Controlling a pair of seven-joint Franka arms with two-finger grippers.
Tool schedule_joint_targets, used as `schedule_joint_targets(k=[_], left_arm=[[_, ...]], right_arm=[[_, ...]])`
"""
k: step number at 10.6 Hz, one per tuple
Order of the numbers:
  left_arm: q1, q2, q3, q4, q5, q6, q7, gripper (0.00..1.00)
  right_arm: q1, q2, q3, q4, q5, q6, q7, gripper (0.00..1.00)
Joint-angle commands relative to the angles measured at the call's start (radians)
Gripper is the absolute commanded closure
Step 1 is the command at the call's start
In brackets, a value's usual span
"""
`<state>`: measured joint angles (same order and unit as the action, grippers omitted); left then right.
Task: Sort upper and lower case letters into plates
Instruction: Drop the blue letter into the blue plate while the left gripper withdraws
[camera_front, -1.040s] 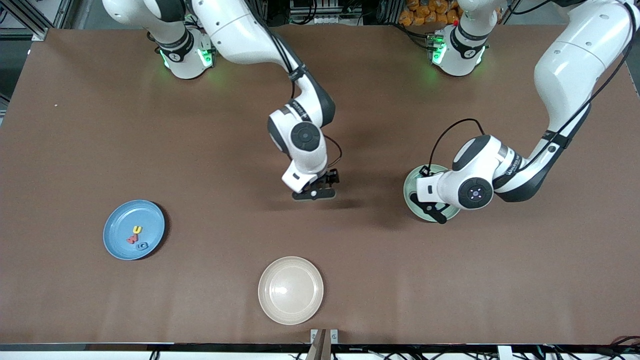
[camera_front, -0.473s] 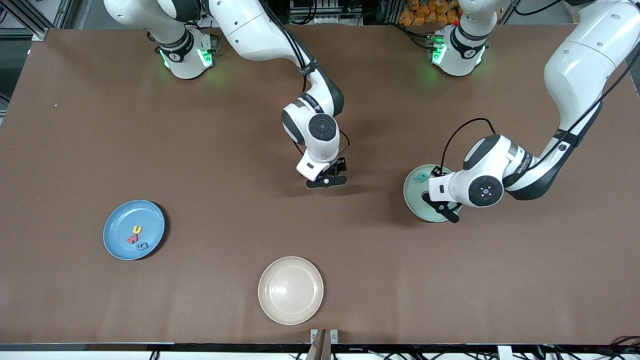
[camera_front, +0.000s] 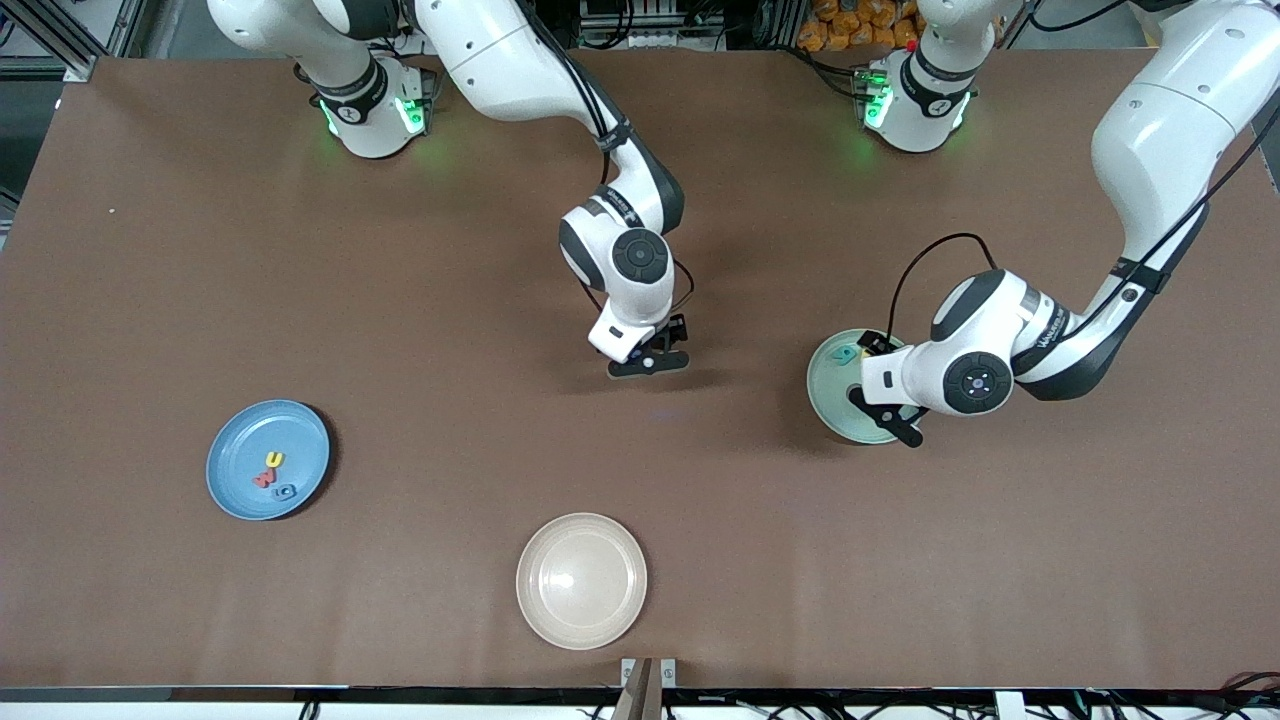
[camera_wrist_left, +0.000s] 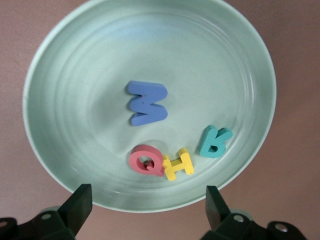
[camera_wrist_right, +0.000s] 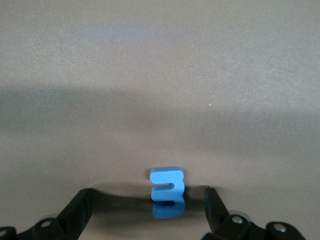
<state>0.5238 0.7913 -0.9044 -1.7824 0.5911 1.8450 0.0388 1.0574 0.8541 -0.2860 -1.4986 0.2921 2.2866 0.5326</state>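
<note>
The brown table (camera_front: 400, 300) is seen bearing three plates, well apart. The cream plate (camera_front: 581, 581) lies nearest the front camera, midway along the table. The blue plate (camera_front: 268, 460) lies toward the right arm's end, and three letters are held in it: a yellow one (camera_front: 274, 460), a red one (camera_front: 264, 478) and a blue one (camera_front: 284, 491), close together. The mint plate (camera_front: 850, 385) lies toward the left arm's end and is partly covered by the left arm's wrist.

The left gripper (camera_wrist_left: 147, 207) is hung over the mint plate's rim, its fingers (camera_wrist_left: 77, 207) spread wide with nothing between them. In the left wrist view four letters are shown lying in the mint plate (camera_wrist_left: 75, 100): a blue M (camera_wrist_left: 146, 103) near the middle, a red Q (camera_wrist_left: 146, 160) and a yellow H (camera_wrist_left: 178, 164) touching each other, and a teal R (camera_wrist_left: 215, 142) just beside the H.

The right gripper (camera_front: 648, 360) is held low at the table's middle, between the two arms' ends. In the right wrist view its fingers (camera_wrist_right: 77, 210) are spread, and a small blue letter (camera_wrist_right: 168, 186) is seen between them, lying flat on the bare table (camera_wrist_right: 160, 75) and touched by neither finger. Its shape cannot be read with certainty.
</note>
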Motion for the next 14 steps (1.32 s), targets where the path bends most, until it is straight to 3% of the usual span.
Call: schedule_joint_targets(k=[1, 2, 3, 4, 5, 8, 10, 12, 14], left_arm=[[0.007, -0.024, -0.011, 0.044, 0.010, 0.002, -0.057, 0.00], [0.013, -0.032, -0.014, 0.066, -0.002, 0.002, -0.141, 0.00], [0.009, -0.034, -0.025, 0.098, -0.008, 0.000, -0.252, 0.00], [0.002, -0.032, -0.031, 0.112, -0.007, -0.004, -0.352, 0.00], [0.007, -0.034, -0.031, 0.121, -0.008, -0.004, -0.399, 0.00], [0.015, -0.056, -0.045, 0.242, 0.007, -0.039, -0.363, 0.00], [0.012, -0.134, -0.042, 0.262, 0.006, -0.046, -0.350, 0.00], [0.019, -0.181, -0.036, 0.277, 0.004, -0.046, -0.346, 0.00], [0.036, -0.187, -0.037, 0.339, -0.007, -0.084, -0.286, 0.00]], right_arm=[[0.010, -0.043, -0.005, -0.067, 0.018, 0.042, -0.025, 0.00], [0.009, -0.043, -0.005, -0.068, 0.018, 0.045, -0.025, 0.00], [0.010, -0.043, -0.007, -0.068, 0.018, 0.048, -0.025, 0.22], [0.010, -0.043, -0.007, -0.068, 0.018, 0.054, -0.013, 0.91], [0.010, -0.043, -0.007, -0.068, 0.018, 0.054, -0.011, 1.00], [0.010, -0.059, -0.010, -0.074, 0.016, 0.051, -0.020, 1.00], [0.009, -0.113, -0.034, -0.107, 0.015, 0.045, -0.023, 1.00], [0.010, -0.141, -0.103, -0.109, 0.015, 0.034, -0.013, 1.00], [0.009, -0.152, -0.233, -0.109, 0.004, -0.050, -0.037, 1.00]])
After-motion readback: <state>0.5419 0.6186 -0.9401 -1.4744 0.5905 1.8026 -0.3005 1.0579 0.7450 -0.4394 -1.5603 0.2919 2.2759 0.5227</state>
